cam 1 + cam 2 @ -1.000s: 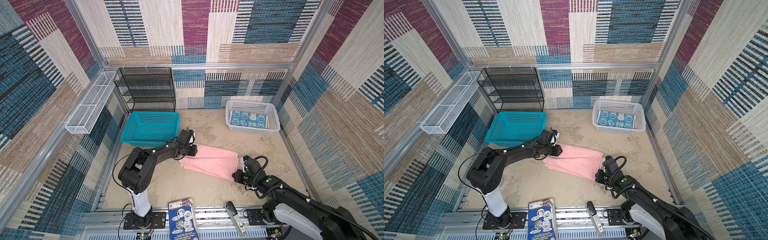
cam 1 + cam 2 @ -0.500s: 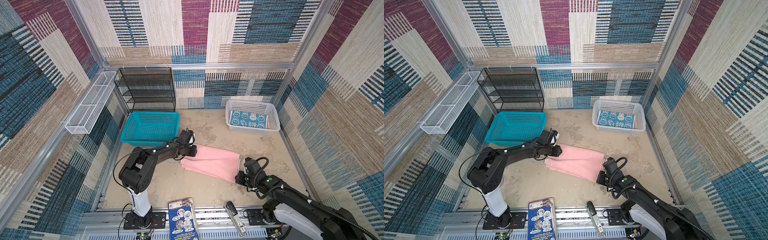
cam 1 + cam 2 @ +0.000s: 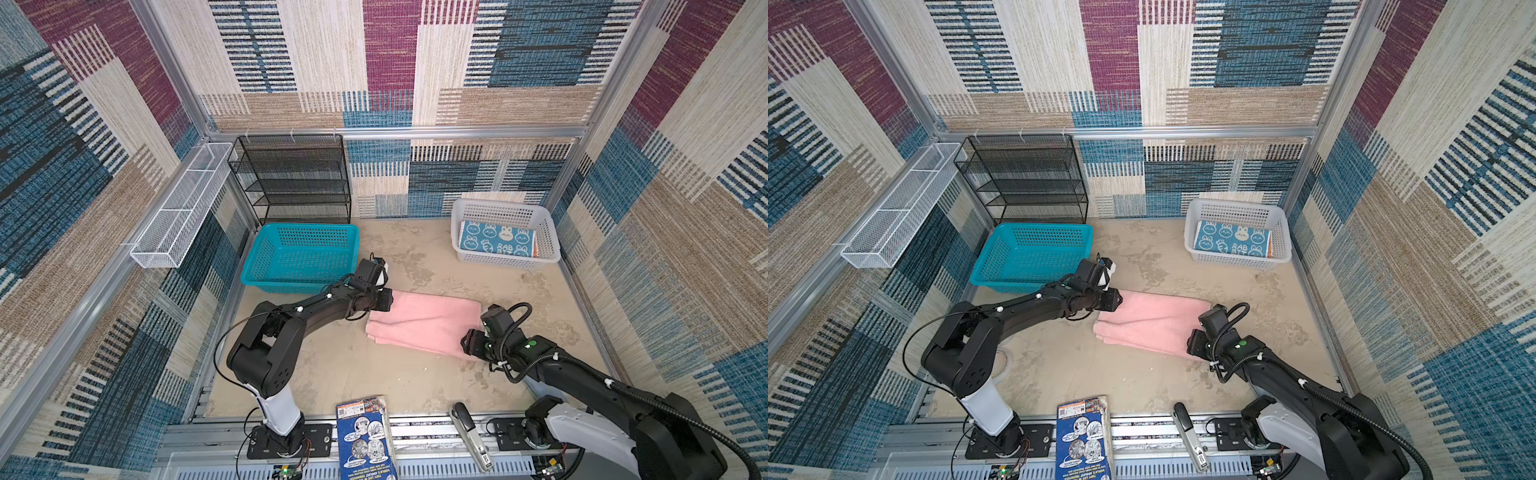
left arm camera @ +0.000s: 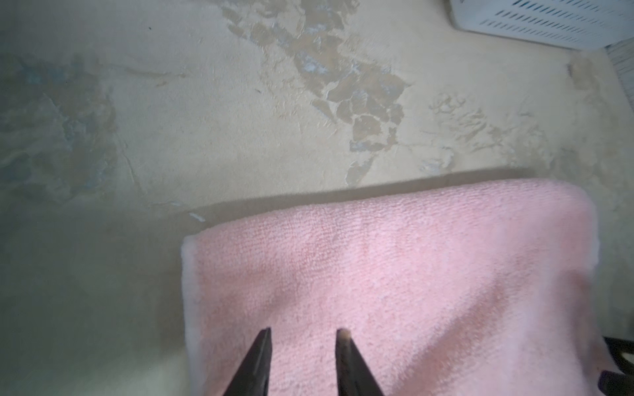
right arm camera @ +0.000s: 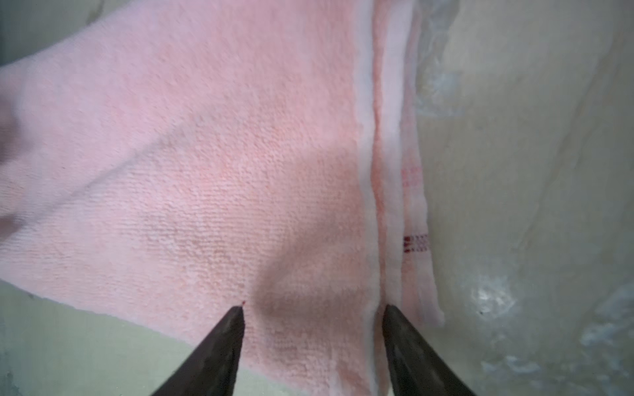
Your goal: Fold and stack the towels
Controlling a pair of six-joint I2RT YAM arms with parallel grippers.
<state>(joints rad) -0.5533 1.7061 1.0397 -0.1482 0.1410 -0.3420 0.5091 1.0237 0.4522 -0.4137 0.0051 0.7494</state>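
Right gripper jaws went from shut to wide over the last second. Cloth released, tips hang over hemmed edge at near-right corner of pink towel. Pink towel folded in layers, flat on table mid-floor, slightly skewed, hems not quite flush. Left gripper over far-left corner, fingers narrow, nothing visibly pinched. Far right: blue towel folded in white basket, orange towel edge peeking beneath. Judgement: two stacked; pink maybe needs another fold, then goes on top.
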